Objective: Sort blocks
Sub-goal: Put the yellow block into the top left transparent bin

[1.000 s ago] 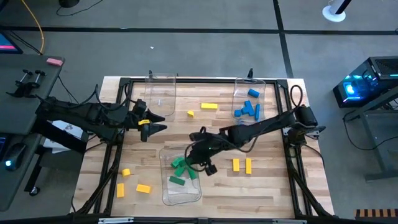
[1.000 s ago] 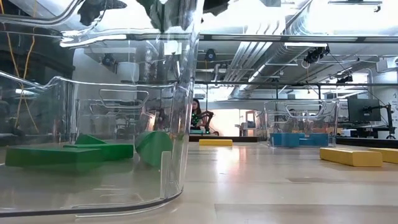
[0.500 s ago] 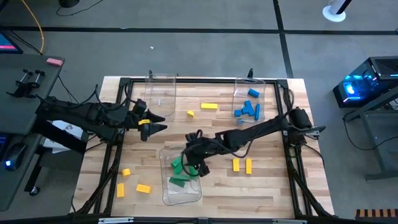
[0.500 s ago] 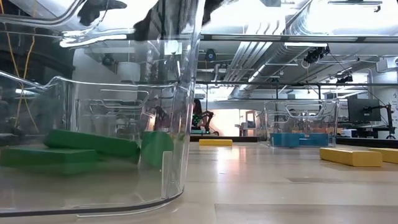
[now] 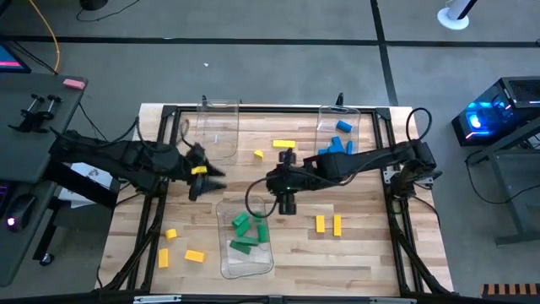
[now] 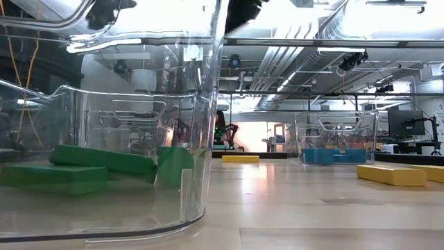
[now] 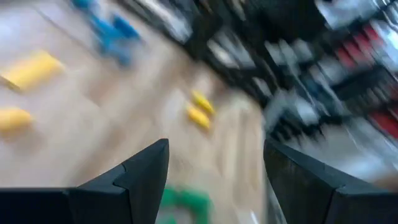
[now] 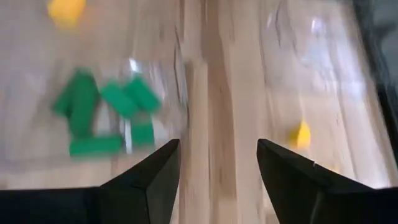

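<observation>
Right tool (image 5: pixel 286 203) gapes empty beside green blocks (image 5: pixel 247 231) in bin (image 5: pixel 228 265); left tool (image 5: pixel 208 175) open.

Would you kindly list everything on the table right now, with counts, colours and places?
Table: one, light wood.
Clear bins: three; two at the far edge, one near the front.
Green blocks: about six, in the front bin.
Blue blocks: several, in the far right bin.
Yellow blocks: seven loose; two between the far bins, two right of the front bin, three at the front left.
Left gripper: open, by the far left bin.
Right gripper: open, mid-table.
</observation>
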